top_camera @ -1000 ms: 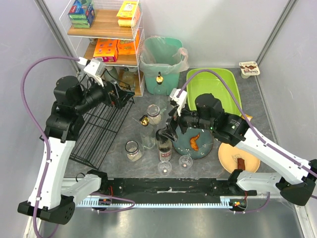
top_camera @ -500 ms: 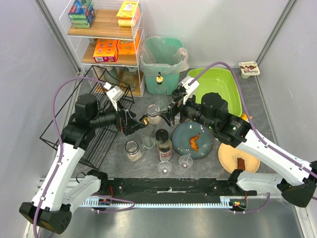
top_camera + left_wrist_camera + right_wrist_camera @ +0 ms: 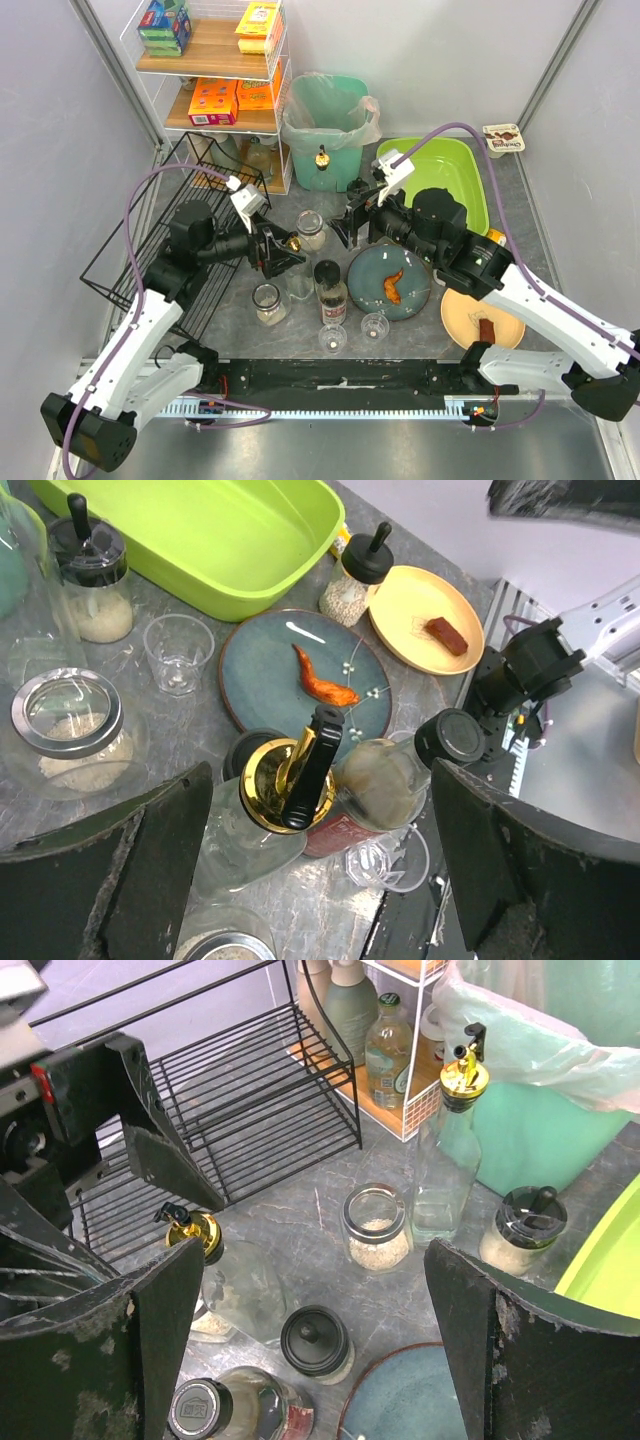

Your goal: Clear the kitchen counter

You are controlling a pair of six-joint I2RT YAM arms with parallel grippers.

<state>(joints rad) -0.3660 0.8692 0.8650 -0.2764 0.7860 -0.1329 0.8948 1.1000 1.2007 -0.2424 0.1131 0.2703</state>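
**Both end effectors spread wide and empty over the crowded bench**

The left end effector (image 3: 320, 780) is spread fully wide and holds nothing. In its wrist view the gold pourer of a clear bottle (image 3: 285, 785) shows between the two fingers and touches neither. The bench (image 3: 180, 715) lies below and beyond this end effector. Its mottled grey top carries a small glass (image 3: 178, 655), a blue plate (image 3: 300, 675) with an orange scrap of food, and a yellow plate (image 3: 425, 620) just past that. A lime-green tub (image 3: 200, 530) stands farther off.

The right end effector (image 3: 312, 1250) is also open to its full spread and has hold of nothing. The bench is directly beneath it, with bare grey surface showing between the fingers. A glass jar (image 3: 375, 1225) of pale grains stands just ahead, and a black-lidded jar (image 3: 315, 1340) sits closer to the camera. A tall bottle (image 3: 450, 1150) with a gold pourer stands to the right, beside the bin (image 3: 560, 1070) with its green bag. The black wire rack (image 3: 250, 1090) is on the far left.

From above, the two end effectors face each other across the jars at the middle of the bench.
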